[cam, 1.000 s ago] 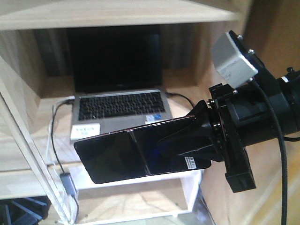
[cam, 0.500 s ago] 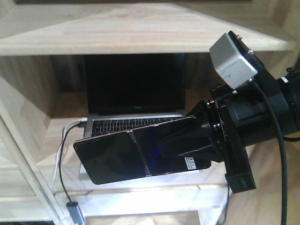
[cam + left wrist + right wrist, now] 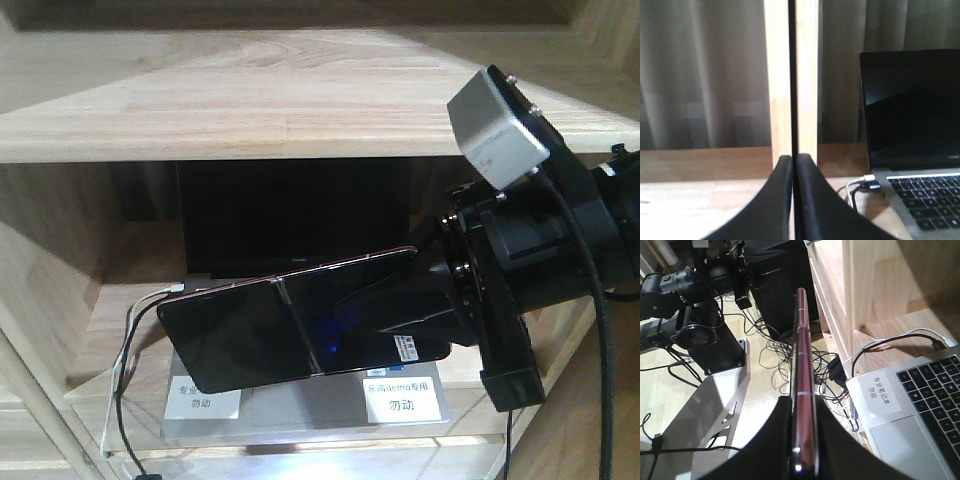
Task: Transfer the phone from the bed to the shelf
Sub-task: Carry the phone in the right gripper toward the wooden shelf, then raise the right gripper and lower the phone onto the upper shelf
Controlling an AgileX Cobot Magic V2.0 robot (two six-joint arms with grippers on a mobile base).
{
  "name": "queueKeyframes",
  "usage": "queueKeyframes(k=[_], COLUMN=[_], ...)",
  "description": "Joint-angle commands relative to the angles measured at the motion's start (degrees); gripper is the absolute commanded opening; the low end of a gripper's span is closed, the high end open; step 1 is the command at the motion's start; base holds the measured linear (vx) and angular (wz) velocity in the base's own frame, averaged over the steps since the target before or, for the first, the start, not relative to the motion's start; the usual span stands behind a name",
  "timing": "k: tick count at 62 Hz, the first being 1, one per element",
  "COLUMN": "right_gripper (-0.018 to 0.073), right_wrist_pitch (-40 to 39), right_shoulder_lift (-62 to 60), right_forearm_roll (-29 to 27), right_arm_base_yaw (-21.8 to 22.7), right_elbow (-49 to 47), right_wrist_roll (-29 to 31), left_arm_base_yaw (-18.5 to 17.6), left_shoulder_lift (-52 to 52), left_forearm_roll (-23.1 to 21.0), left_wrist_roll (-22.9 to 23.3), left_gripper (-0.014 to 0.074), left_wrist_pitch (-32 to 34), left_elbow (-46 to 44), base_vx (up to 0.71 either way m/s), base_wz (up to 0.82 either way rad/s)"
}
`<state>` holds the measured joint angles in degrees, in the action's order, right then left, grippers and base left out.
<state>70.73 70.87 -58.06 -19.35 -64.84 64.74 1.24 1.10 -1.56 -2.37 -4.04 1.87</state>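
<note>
- Robot test room dressed as a home.
- Pale wood shelf [image 3: 250, 110], grey curtains [image 3: 700, 75].
- Labelled laptop [image 3: 920, 410]; tangled cables [image 3: 772, 347] across the floor [image 3: 757, 390].

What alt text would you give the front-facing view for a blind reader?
The right gripper holds a glossy black phone in front of a pale wooden shelf. An open laptop with a dark screen sits in the compartment behind it.

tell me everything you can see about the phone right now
The phone is a flat, glossy black slab with a crease across its middle, a pinkish-gold rim and a small white sticker near the gripped end. The right gripper clamps that end. The rest juts out free and tilted, in the air in front of the laptop that sits in the shelf.
</note>
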Motion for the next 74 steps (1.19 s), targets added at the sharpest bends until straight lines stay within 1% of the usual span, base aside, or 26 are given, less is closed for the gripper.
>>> queueKeyframes(k=[1, 74], right_gripper=[-0.0002, -0.0002], right_wrist_pitch=[2.93, 2.11], right_shoulder_lift=[-1.41, -1.41], right_forearm_roll=[-4.71, -4.8], right_arm_base_yaw=[0.1, 0.1], right_elbow=[-1.48, -1.48], right_wrist_roll=[0.19, 0.19], left_arm_base_yaw=[-0.02, -0.02], left_shoulder_lift=[0.31, 0.31], left_forearm_roll=[-0.56, -0.56], left_wrist_roll=[0.5, 0.5], left_gripper=[0.0001, 0.0001], left_wrist_pitch=[4.04, 4.04], left_elbow=[-1.43, -1.43], base_vx=[0.05, 0.0], base_wz=[-0.02, 0.0])
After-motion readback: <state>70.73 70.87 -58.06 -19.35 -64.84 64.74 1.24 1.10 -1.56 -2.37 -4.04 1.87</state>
